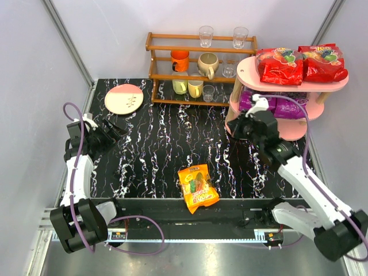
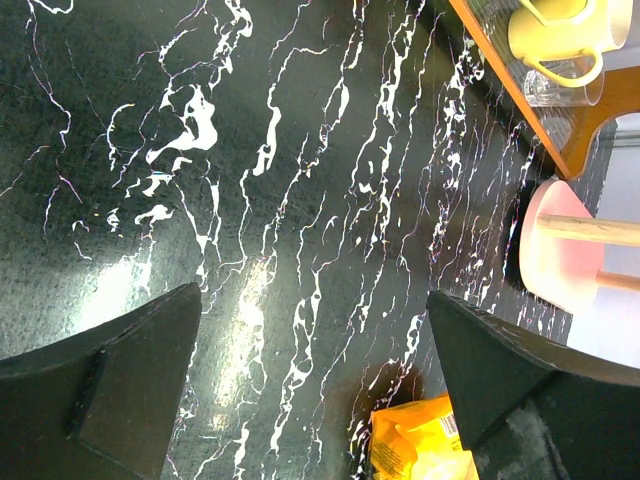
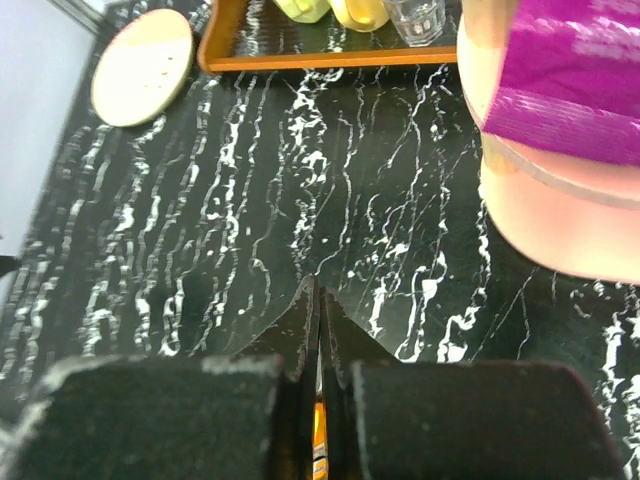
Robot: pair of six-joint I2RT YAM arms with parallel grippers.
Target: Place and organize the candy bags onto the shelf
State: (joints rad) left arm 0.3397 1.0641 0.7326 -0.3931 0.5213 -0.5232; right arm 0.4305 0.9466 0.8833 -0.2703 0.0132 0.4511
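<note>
An orange candy bag [image 1: 197, 188] lies flat on the black marbled table near the front edge; its corner also shows in the left wrist view [image 2: 420, 445]. Two red bags [image 1: 280, 65] [image 1: 323, 62] lie on the top tier of the pink shelf [image 1: 339, 85]. Two purple bags [image 1: 256, 103] [image 1: 290, 108] lie on the middle tier, and one shows in the right wrist view [image 3: 570, 90]. My left gripper [image 1: 117, 133] [image 2: 312, 295] is open and empty above the table at the left. My right gripper [image 1: 238, 129] [image 3: 320, 285] is shut, just left of the shelf.
A brown wooden rack [image 1: 190, 77] of mugs and glasses stands at the back. A round pink-and-cream plate [image 1: 124, 98] lies at the back left. The shelf's bottom tier [image 3: 560, 220] is close to the right of my right gripper.
</note>
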